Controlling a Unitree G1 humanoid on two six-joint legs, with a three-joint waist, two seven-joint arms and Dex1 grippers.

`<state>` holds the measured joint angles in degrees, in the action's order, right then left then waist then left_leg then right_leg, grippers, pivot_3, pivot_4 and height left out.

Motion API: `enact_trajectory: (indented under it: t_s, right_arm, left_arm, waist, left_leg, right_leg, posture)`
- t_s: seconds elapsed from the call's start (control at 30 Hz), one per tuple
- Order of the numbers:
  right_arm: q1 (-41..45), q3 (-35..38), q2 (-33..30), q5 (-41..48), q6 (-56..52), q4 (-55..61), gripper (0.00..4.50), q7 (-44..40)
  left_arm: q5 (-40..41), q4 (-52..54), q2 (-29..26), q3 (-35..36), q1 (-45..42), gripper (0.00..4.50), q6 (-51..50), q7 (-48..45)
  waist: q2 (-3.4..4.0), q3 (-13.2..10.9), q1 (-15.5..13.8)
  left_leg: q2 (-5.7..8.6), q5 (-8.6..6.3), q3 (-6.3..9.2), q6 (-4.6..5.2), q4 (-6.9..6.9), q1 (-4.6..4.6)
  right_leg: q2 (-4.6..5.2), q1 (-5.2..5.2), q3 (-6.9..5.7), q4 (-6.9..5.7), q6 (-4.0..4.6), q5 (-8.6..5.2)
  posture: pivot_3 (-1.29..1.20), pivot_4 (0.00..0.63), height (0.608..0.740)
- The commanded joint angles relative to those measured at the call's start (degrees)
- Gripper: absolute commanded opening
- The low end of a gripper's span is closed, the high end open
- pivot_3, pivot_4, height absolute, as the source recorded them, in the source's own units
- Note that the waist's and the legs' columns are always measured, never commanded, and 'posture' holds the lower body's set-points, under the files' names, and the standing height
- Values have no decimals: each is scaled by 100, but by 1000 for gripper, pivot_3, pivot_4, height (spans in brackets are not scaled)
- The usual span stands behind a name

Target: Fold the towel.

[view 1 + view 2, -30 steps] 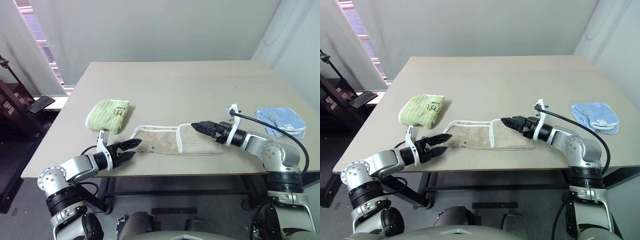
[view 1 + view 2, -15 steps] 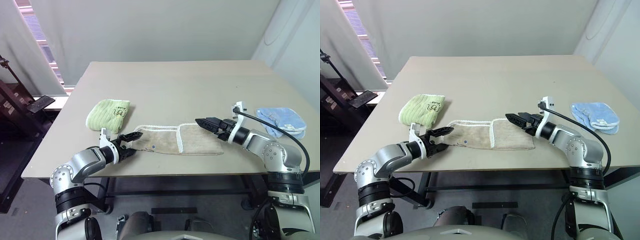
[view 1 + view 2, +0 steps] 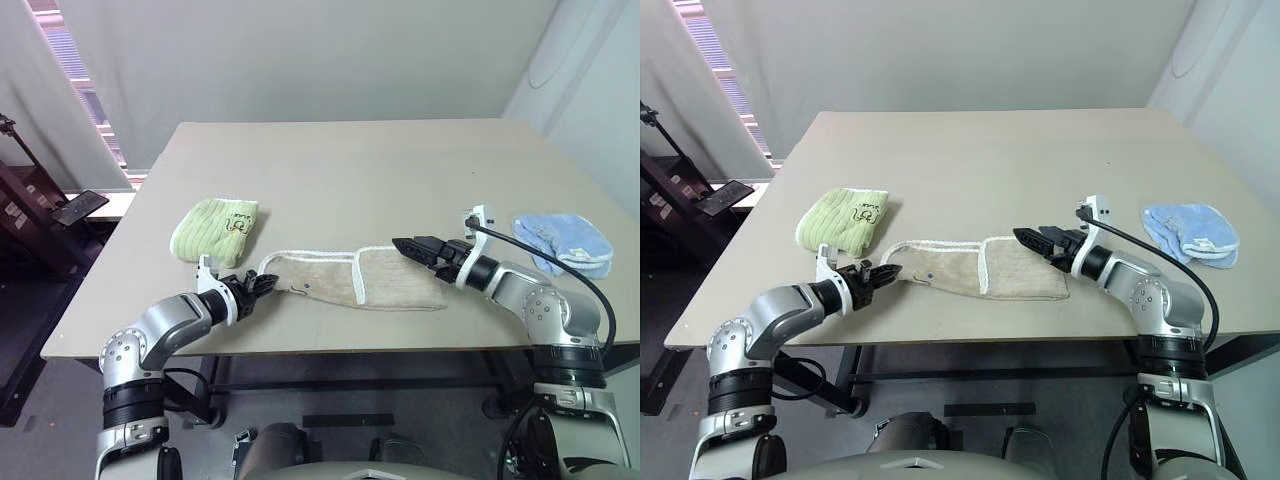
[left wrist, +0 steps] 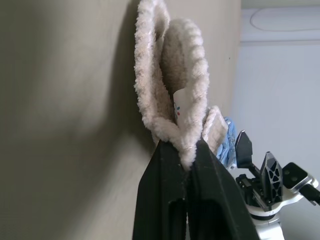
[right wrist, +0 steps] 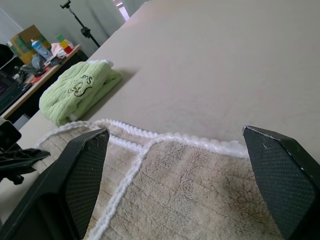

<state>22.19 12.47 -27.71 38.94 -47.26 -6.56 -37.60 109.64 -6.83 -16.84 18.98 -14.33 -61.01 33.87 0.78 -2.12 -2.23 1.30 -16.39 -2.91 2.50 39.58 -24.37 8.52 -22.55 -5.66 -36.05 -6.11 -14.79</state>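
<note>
Grasping step: left gripper (image 3: 262, 282) fingers pinched on beige terry towel (image 3: 355, 280) end lying along tabletop (image 3: 350, 170) front, right gripper (image 3: 418, 246) fingers spread over other end, staying open for now.

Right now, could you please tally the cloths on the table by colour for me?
Beige: 1, the towel, pinched at one end by the left gripper
Light green: 1, the folded cloth
Light blue: 1, the crumpled cloth
Total: 3
</note>
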Motion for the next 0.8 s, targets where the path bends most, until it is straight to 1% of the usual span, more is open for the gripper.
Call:
enact_trajectory:
  t_s: [0.03,0.1,0.2,0.3,0.37,0.4,0.47,0.53,0.6,0.8]
  right_arm:
    - [-110,87,-106,97,122,401,4500,-262]
    - [-227,217,-180,164,116,540,4500,-319]
    - [-383,521,-384,294,80,703,4500,-370]
    - [-618,733,-600,306,67,770,4500,-384]
    - [-773,852,-695,246,96,755,4500,-312]
    - [-897,919,-742,230,115,803,4500,-303]
    - [-1085,1052,-784,240,144,897,4500,-250]
    - [-1234,1222,-770,278,152,990,4500,-119]
    - [-1391,1354,-752,299,186,1097,4500,-35]
    - [-1783,1615,-584,382,224,1503,4500,311]
  left_arm:
    - [273,223,-233,-126,-176,17,58,-203]
    - [316,253,-361,-205,-327,17,20,-343]
    - [78,277,-677,-499,-704,17,-294,-920]
    - [-42,75,-795,-759,-1173,17,-461,-1381]
    - [-364,-15,-891,-963,-1497,17,-649,-1778]
    - [-845,57,-1037,-1208,-1696,17,-842,-2177]
    - [-1515,69,-1206,-1517,-2009,17,-1072,-2908]
    - [-1788,-125,-1180,-1627,-2324,17,-1214,-3612]
    - [-2262,-234,-1075,-1872,-2638,17,-1269,-4287]
    - [-3809,-979,-398,-2639,-3483,17,-1074,-5842]
  waist:
    - [0,0,2]
    - [0,-1,-2]
    - [-3,-5,-18]
    - [-6,-6,-16]
    - [-10,-8,-12]
    - [-10,-8,-7]
    - [-8,-9,3]
    - [-8,-10,4]
    - [-7,-11,5]
    - [-10,-14,1]
  left_leg:
    - [0,0,0,0,-2,0]
    - [1,0,-3,0,-6,-1]
    - [3,1,-3,0,-7,-2]
    - [10,1,-6,1,-8,0]
    - [11,1,-6,2,-10,-1]
    - [12,1,-6,2,-11,-1]
    - [10,5,-12,-1,-17,-3]
    - [10,28,-19,-10,-30,-1]
    - [0,31,-21,-10,-32,-1]
    - [-14,22,-16,7,-33,0]
  right_leg:
    - [0,-1,0,2,0,0]
    - [0,-3,1,3,0,0]
    - [-1,-3,-1,3,0,0]
    - [0,2,-3,9,0,0]
    - [-1,4,-3,13,0,0]
    - [-8,9,-4,13,-1,0]
    - [-26,19,1,13,-1,-1]
    - [-33,12,11,13,-1,-1]
    - [-46,9,15,17,-1,-1]
    - [-65,13,16,28,0,-1]
  posture:
    - [0,0,715]
    - [0,0,715]
    - [0,0,715]
    - [0,0,715]
    - [0,0,715]
    - [0,0,715]
    - [0,0,715]
    - [0,0,715]
    - [0,0,715]
    - [0,0,715]
